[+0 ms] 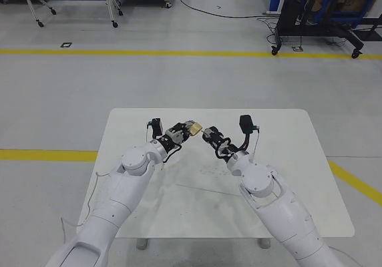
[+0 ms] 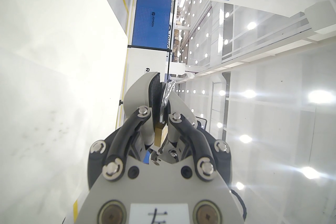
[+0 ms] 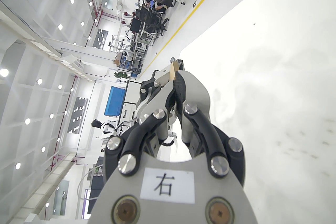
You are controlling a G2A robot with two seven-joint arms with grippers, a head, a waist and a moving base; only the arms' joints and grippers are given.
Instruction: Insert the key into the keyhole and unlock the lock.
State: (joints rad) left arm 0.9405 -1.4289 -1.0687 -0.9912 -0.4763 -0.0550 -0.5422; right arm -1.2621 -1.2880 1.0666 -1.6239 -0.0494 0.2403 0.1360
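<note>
The key is proving too small to make out where the two claws are meeting, and whatever the right claw (image 1: pixel 210 135) is gripping is lying hidden between its pads. The white counter (image 1: pixel 278 200) is showing faint dark scuffs and is standing on a pale grey floor (image 1: pixel 177 87) crossed by yellow lines (image 1: pixel 177 51). The left claw (image 1: pixel 181 131) is pinching the brass lock (image 1: pixel 192 127), holding it above the counter's far middle. The right claw's fingers are pressing together, its tip sitting just beside the lock.
</note>
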